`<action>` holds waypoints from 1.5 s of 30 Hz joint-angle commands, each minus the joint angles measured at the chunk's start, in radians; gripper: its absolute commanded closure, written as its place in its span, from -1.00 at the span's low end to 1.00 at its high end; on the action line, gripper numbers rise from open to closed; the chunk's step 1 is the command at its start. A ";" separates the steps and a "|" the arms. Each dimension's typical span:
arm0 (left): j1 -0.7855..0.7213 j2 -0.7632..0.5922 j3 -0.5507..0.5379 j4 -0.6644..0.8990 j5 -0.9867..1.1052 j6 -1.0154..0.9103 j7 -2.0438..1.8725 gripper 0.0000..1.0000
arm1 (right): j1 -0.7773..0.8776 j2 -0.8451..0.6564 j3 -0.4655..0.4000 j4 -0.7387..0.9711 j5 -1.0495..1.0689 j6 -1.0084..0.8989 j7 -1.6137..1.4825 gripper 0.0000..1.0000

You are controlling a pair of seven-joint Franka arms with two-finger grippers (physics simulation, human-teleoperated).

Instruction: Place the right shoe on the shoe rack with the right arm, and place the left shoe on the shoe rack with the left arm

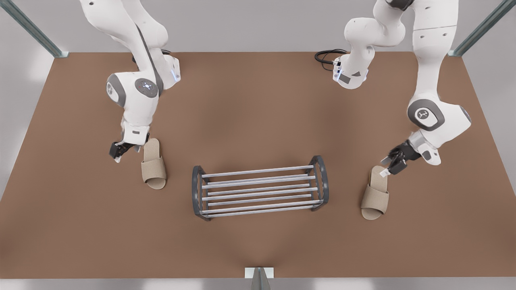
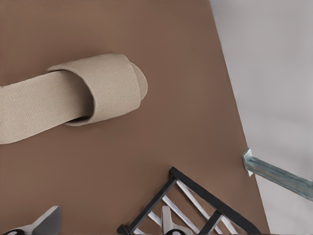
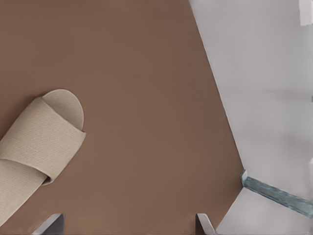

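Beige slipper (image 2: pixel 73 95) flat on the brown table (image 2: pixel 161 147), well apart from the shoe rack (image 2: pixel 190 208). Rack's dark end frame faces the slipper, pale bars behind it. Metal post (image 2: pixel 276 171) past the table edge, near the rack.

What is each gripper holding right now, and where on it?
Nothing. The right gripper hangs open beside the right shoe; the left gripper is open by the heel of the left shoe.
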 commanded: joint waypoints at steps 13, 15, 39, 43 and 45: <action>0.111 0.131 0.140 -0.167 -0.796 -0.462 0.882 -1.00 | 0.055 0.224 0.051 -0.143 -1.173 0.402 0.611 -1.00; 0.120 0.157 0.140 -0.169 -0.797 -0.425 1.221 -1.00 | 0.047 0.215 0.050 -0.152 -1.205 0.387 0.611 -1.00; 0.125 0.409 0.112 -0.008 -1.058 -0.525 1.698 -1.00 | -0.087 0.263 -0.007 -0.235 -1.477 0.311 0.748 -1.00; 0.109 0.387 0.095 0.000 -1.069 -0.496 1.694 -1.00 | -0.090 0.275 -0.031 -0.237 -1.487 0.311 0.743 -1.00; 0.102 0.378 0.089 0.008 -1.067 -0.471 1.694 -1.00 | -0.090 0.296 -0.047 -0.234 -1.526 0.305 0.746 -1.00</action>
